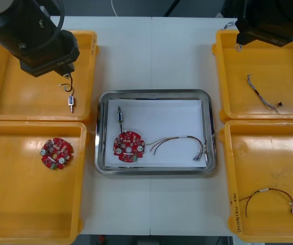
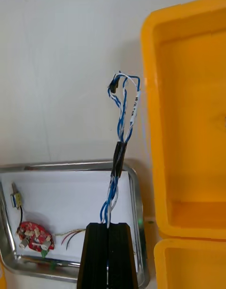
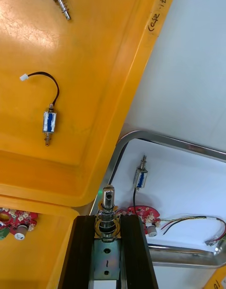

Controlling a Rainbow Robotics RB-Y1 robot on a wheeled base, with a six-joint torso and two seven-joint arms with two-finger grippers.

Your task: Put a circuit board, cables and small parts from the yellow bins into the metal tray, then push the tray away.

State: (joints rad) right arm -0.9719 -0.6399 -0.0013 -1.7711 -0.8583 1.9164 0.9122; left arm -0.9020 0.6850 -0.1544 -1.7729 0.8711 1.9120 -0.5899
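Note:
My left gripper [image 3: 108,219] is shut on a small metal part [image 3: 107,205], held above the corner of the far left yellow bin [image 1: 14,97] beside the metal tray [image 1: 155,94]. My right gripper [image 2: 108,227] is shut on a twisted blue and white cable [image 2: 123,124], which stretches out over the table between the tray's rim [image 2: 136,185] and the far right bin [image 2: 188,128]. The tray's white inside holds a red circuit board [image 1: 128,146], a small metal part [image 1: 120,115] on a black lead, and a red and yellow cable [image 1: 179,141].
Another circuit board [image 1: 56,153] lies in the near left bin [image 1: 14,214]. Two small metal parts stay in the far left bin. One blue and white cable [image 1: 261,95] lies in the far right bin, a dark red cable [image 1: 268,195] in the near right bin.

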